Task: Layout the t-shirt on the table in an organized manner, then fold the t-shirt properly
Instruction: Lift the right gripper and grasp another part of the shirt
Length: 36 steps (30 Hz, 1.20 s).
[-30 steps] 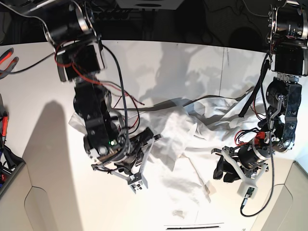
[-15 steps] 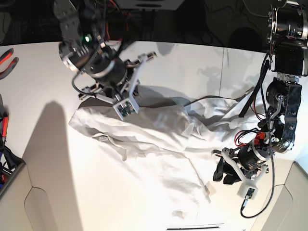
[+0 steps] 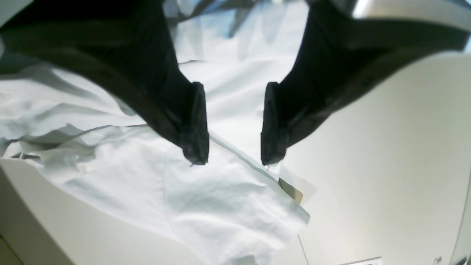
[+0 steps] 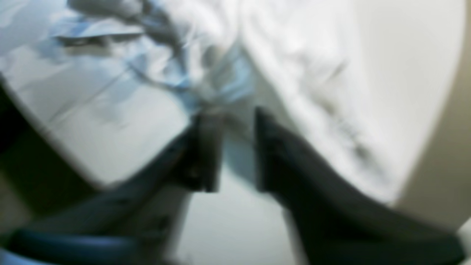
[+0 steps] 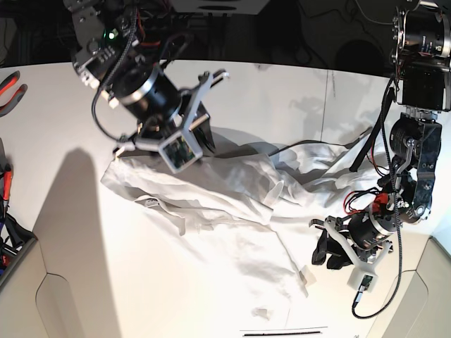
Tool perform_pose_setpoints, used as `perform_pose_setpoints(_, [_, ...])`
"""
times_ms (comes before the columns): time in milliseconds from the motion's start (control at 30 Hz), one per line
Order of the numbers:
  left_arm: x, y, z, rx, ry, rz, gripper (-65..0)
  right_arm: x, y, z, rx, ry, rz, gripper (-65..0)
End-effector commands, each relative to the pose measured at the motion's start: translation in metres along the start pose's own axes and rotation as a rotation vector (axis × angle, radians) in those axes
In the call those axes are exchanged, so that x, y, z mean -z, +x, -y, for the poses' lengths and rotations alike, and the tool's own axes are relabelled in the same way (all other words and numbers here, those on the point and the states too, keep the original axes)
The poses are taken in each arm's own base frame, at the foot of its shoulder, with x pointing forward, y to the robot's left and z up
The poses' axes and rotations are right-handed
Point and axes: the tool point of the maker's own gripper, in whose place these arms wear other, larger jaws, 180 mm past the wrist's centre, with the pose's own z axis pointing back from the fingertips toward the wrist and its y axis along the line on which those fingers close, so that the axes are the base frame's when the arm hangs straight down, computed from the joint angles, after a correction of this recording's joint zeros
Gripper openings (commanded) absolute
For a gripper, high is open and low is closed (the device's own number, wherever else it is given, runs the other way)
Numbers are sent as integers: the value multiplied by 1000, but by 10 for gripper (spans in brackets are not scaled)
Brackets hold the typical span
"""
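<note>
The white t-shirt (image 5: 225, 204) lies wrinkled and partly spread across the middle of the white table (image 5: 282, 91). My right gripper (image 5: 202, 137) hangs over the shirt's far-left part. In the blurred right wrist view its fingers (image 4: 206, 154) stand apart, with cloth (image 4: 294, 73) just beyond the tips and nothing clamped. My left gripper (image 5: 325, 255) sits low at the shirt's right front edge. The left wrist view shows the left gripper (image 3: 233, 162) open above the shirt's hemmed edge (image 3: 206, 198), holding nothing.
Red-handled pliers (image 5: 10, 84) lie at the table's left edge. A dark bin (image 5: 14, 246) stands at the left front. Beige panels (image 5: 42, 296) cut the front corners. A thin seam (image 5: 324, 105) crosses the tabletop at the right. A small white scrap (image 5: 262, 312) lies near the front.
My right arm rose from the front left to the far left, pulling a bunched shirt flap open across the left side, then its jaws parted. The left arm has stayed still.
</note>
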Motion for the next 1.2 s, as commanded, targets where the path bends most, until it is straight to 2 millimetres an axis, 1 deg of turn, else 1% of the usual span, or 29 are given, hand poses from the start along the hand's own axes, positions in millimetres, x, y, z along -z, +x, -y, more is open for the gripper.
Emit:
perform_pose_setpoints(0, [-2,24,-6,13,9,62,-380,1,20,10,-22,-26,59,-370])
perform_pose_setpoints(33, [-2,23,-6,15,11,60,-380,5,23,15,-36,-38,65,-336])
perform_pose_setpoints(67, [-2,23,-6,15,11,60,-380,9,25,19,-43,-44,64,-333])
perform_pose_setpoints(133, [-2,21,-6,14,10,57,-380,22,20,23,-44,-41,43,-333])
perform_pose_setpoints(267, [-2,22,-6,14,10,60,-380,61,1,30,-26,-28,-34,-333])
perform_pose_setpoints(333, [-2,22,-5,12,8,60,-380,80,-3,32,-15,-20,-57,-333])
perform_pose_setpoints(467, [2,22,5,-4,-6,67,-380,105,5,37,-15,-7,-69,-333])
perform_pose_setpoints(533, [5,21,10,-7,-11,67,-380,115,9,35,-28,15,-77,-333])
perform_pose_setpoints(600, [6,20,14,-9,-13,66,-380,122,7,26,-35,58,-98,-333])
perform_pose_setpoints(633, [6,18,14,-6,-9,62,-380,126,2,20,-38,81,-124,-334])
perform_pose_setpoints(700, [7,18,14,-3,-8,61,-380,132,-16,10,-45,118,-196,-341])
perform_pose_setpoints(733, [7,18,14,-3,-8,61,-380,133,-26,7,-50,126,-233,-378])
perform_pose_setpoints(767, [7,18,14,-1,-6,60,-380,134,-37,4,-52,133,-274,-455])
perform_pose_setpoints(800, [7,17,14,3,-4,59,-380,133,-48,4,-53,133,-321,-573])
perform_pose_setpoints(833, [7,17,13,10,0,57,-380,130,-57,5,-54,132,-374,-650])
perform_pose_setpoints(867, [7,16,12,18,4,54,-380,126,-66,7,-58,122,-431,-650])
perform_pose_setpoints(900, [7,16,11,25,8,51,-380,122,-71,10,-58,112,-469,-650])
perform_pose_setpoints(967, [7,15,10,36,15,47,-380,113,-72,11,-61,102,-487,-650])
perform_pose_setpoints(1033, [7,15,10,35,15,47,-380,102,-62,10,-69,93,-441,-650])
perform_pose_setpoints(1167, [7,15,10,37,16,46,-380,68,-38,9,-93,66,-322,-650])
